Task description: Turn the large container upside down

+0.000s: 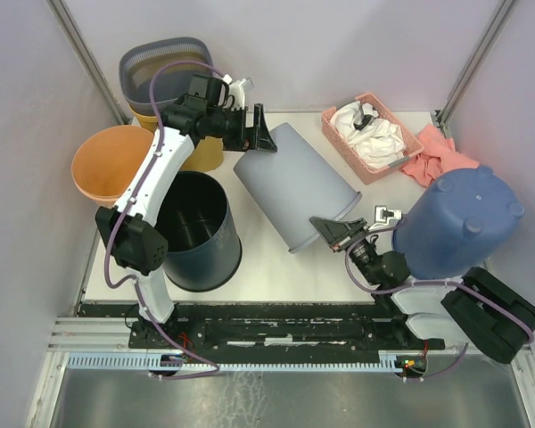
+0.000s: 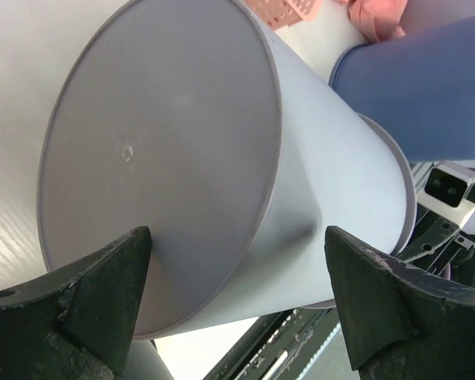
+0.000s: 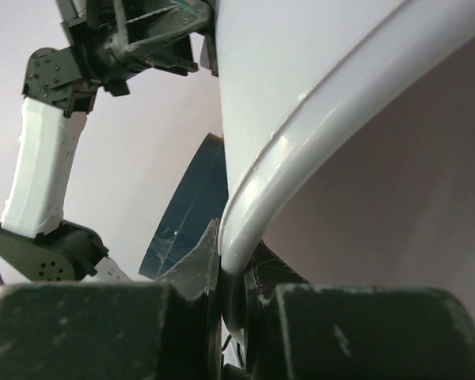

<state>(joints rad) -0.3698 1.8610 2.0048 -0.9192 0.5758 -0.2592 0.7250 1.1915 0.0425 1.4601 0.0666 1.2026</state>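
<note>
Large container rim inside right end effector.

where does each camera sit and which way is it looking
Top external: overhead, behind the bases, looking down at the table; left arm, right arm show.
Left wrist: on left arm, facing the grey container's base between the open left pincer.
Right wrist: facing its rim, clamped in the right pincer.
All share that container.

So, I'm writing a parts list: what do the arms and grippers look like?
The left arm and right arm have white shells between black joints, with thin purple cables looped alongside. The left gripper and right gripper each have two black wedge-shaped fingers, scuffed pale at the edges.
</note>
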